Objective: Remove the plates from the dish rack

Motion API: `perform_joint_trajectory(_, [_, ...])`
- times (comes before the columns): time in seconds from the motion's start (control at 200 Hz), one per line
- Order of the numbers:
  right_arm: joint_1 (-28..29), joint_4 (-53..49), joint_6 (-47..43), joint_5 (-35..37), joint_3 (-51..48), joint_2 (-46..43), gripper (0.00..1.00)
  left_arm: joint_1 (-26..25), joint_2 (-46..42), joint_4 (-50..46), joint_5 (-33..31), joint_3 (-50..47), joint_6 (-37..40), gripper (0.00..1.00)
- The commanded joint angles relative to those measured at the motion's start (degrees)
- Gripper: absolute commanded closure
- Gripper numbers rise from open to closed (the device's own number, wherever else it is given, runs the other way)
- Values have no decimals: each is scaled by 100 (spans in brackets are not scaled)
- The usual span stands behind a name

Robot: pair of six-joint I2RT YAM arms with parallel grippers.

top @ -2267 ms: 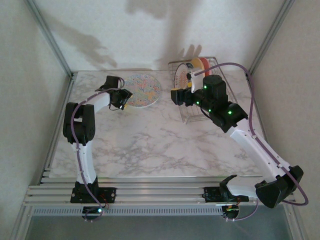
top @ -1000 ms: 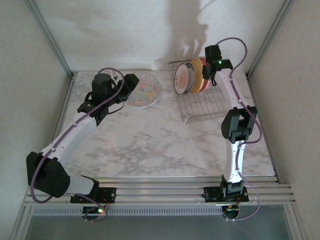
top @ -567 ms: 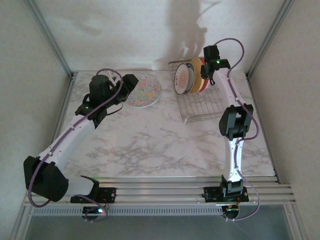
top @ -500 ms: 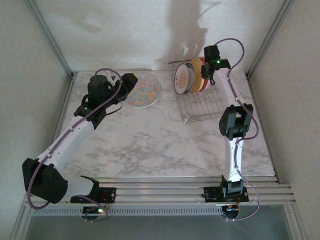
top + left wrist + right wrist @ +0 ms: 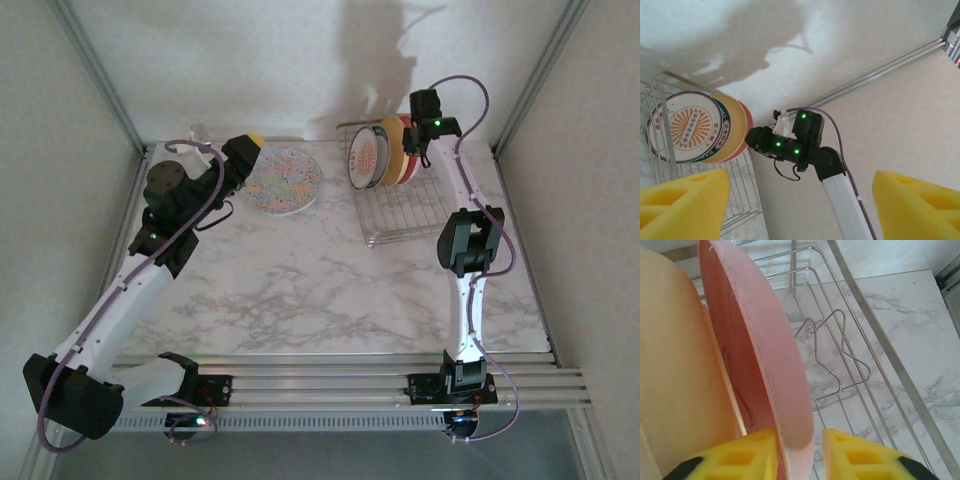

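Counting one floral plate [image 5: 283, 180] flat on the table [image 5: 300, 280]. The orange-motif plate [image 5: 365, 158], dark-green-rimmed plate, yellow plate [image 5: 392, 152] and pink-red plate [image 5: 757, 335] stand in the dish rack [image 5: 410, 215]. The right gripper [image 5: 800, 450] straddles the pink-red rim, but I can't tell whether it grips. The left gripper [image 5: 801, 205] gapes wide, empty.

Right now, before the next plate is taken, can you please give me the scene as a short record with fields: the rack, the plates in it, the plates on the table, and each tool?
dish rack: far right part of the table
in rack: four upright, white plate with orange motif, dark-green-rimmed plate, yellow plate, pink-red plate
on table: floral plate, lying flat, left of the rack
right tool: jaws astride the pink-red plate's rim, small gap on one side
left tool: open, empty, near the floral plate's far left edge
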Motion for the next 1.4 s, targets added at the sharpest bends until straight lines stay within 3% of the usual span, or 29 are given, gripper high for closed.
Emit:
perform_joint_trajectory(0.0, [-37, 68, -105, -33, 195, 157, 72, -45, -61, 143, 115, -32, -37, 25])
perform_joint_trajectory(0.41, [-64, 59, -132, -3, 284, 299, 81, -46, -70, 126, 76, -93, -85, 25])
perform_joint_trajectory(0.751, [-32, 69, -69, 18, 462, 220, 100, -47, -19, 86, 54, -87, -79, 25])
perform_joint_trajectory(1.011, [164, 210, -263, 571, 508, 48, 100, -46, 36, 197, 78, -128, -117, 25])
perform_joint_trajectory(1.391, [543, 372, -689, 2000, 604, -104, 100, -58, 90, 296, 79, -111, -165, 25])
